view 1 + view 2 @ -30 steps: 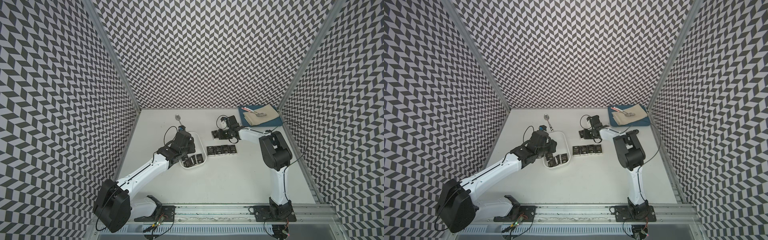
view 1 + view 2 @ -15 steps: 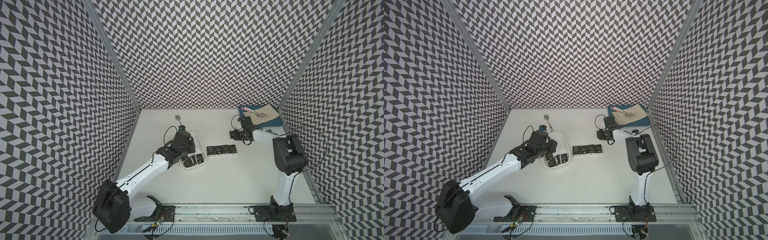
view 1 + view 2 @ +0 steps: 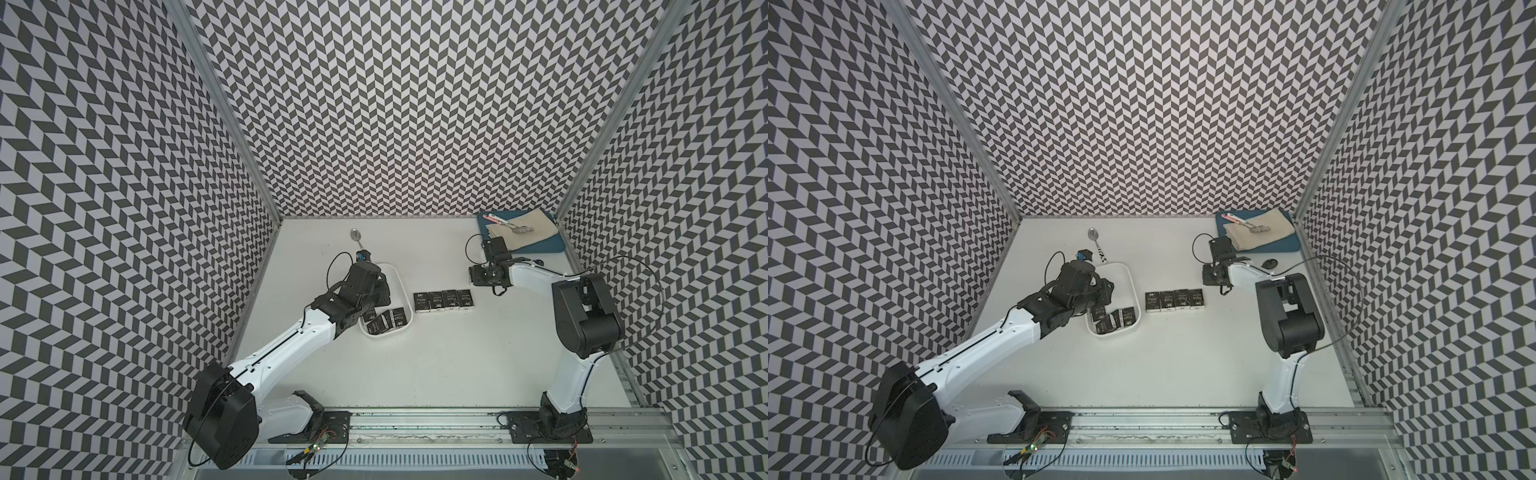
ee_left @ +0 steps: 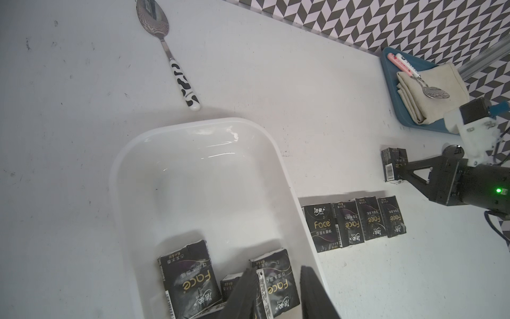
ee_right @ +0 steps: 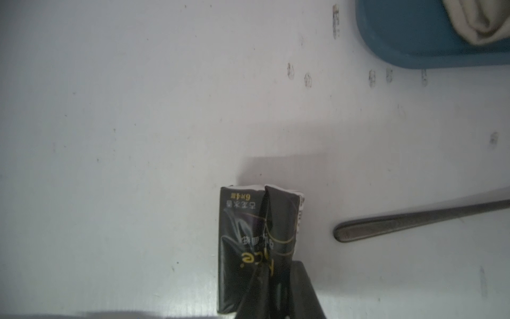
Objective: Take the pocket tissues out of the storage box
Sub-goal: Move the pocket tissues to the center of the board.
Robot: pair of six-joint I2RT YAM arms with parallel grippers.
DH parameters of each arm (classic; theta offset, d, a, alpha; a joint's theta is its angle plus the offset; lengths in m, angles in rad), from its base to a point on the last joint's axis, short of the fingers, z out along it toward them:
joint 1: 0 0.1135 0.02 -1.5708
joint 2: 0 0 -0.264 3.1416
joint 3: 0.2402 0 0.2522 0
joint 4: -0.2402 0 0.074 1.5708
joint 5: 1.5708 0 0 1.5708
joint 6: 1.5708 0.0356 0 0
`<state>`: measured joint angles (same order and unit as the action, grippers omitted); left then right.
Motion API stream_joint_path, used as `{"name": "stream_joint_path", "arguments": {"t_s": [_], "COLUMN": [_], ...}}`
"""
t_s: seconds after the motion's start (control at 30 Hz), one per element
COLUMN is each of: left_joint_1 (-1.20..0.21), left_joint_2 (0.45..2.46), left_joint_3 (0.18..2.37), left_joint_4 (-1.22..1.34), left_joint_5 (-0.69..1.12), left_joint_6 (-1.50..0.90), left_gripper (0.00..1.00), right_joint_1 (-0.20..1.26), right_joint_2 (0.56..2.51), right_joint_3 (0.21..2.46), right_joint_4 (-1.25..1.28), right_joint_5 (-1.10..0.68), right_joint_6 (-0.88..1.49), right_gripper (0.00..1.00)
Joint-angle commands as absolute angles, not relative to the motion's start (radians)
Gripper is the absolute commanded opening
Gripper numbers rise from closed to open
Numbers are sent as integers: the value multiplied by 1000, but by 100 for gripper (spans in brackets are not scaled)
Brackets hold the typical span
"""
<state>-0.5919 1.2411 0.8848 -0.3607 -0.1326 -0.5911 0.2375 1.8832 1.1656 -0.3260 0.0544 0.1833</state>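
Right gripper (image 5: 278, 292) is clenched on one pocket tissue packet (image 5: 248, 229), black, pinched so its face creases. The packet is held roughly flat, low at the table; can't tell if it touches. It is well apart from the storage box (image 4: 193, 171) and near the blue tray (image 5: 414, 41).

Left gripper (image 4: 278, 298) is above the storage box with jaws apart, with a flat packet (image 4: 278, 279) below. It's not squeezing that one. Two more packets (image 4: 187, 279) lie beside it at the same end of the box.

A row of four packets (image 3: 443, 300) lies flat on the table, edges touching, just beside the box and between the box and the right gripper.

A spoon with cow-print handle (image 4: 176, 63) lies on the table just beyond the box. A beige cloth (image 3: 523, 226) lies on the blue tray in the far corner.
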Motion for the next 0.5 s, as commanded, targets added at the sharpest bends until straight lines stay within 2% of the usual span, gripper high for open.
{"name": "stream_joint_path", "arguments": {"t_s": [0.0, 0.47], "left_joint_1": [-587, -590], "left_joint_2": [1231, 1226], "left_joint_3": [909, 955], "left_joint_4": [-349, -369], "left_joint_5": [-108, -58], "left_joint_6": [-573, -568], "left_gripper": [32, 32], "right_joint_1": [233, 302], "right_joint_2": [1842, 1700], "right_joint_3": [1102, 945], "right_joint_4": [-431, -451], "right_joint_5": [101, 110], "right_joint_6": [187, 241], "right_gripper": [18, 19]}}
